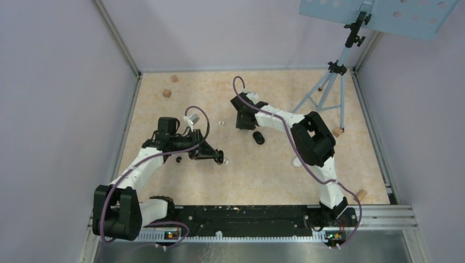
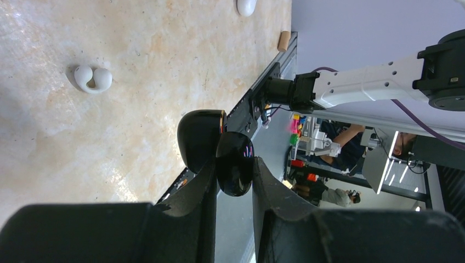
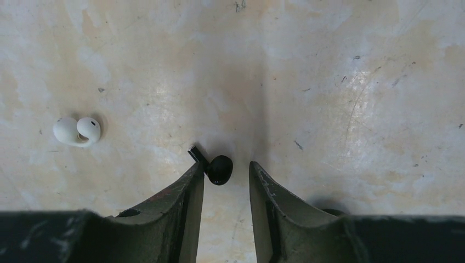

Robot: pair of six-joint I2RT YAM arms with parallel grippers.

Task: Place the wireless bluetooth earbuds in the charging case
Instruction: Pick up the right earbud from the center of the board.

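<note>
Gripping a black charging case point(image 2: 200, 137), which looks open, the left gripper point(image 2: 234, 164) is clenched on it. The right gripper point(image 3: 225, 166) is spread, and a black earbud point(image 3: 220, 170) lies on the table point(image 3: 329, 82) between its fingertips, not yet grasped. A white earbud point(image 3: 77, 131) lies well aside. I judge that nearly every insertion is left to do.

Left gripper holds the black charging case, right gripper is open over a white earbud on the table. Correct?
Not quite. The right wrist view shows the open right gripper over a black earbud, not a white one; the white earbud lies apart, off to the side. The rest holds: the left gripper grips the black charging case.
</note>
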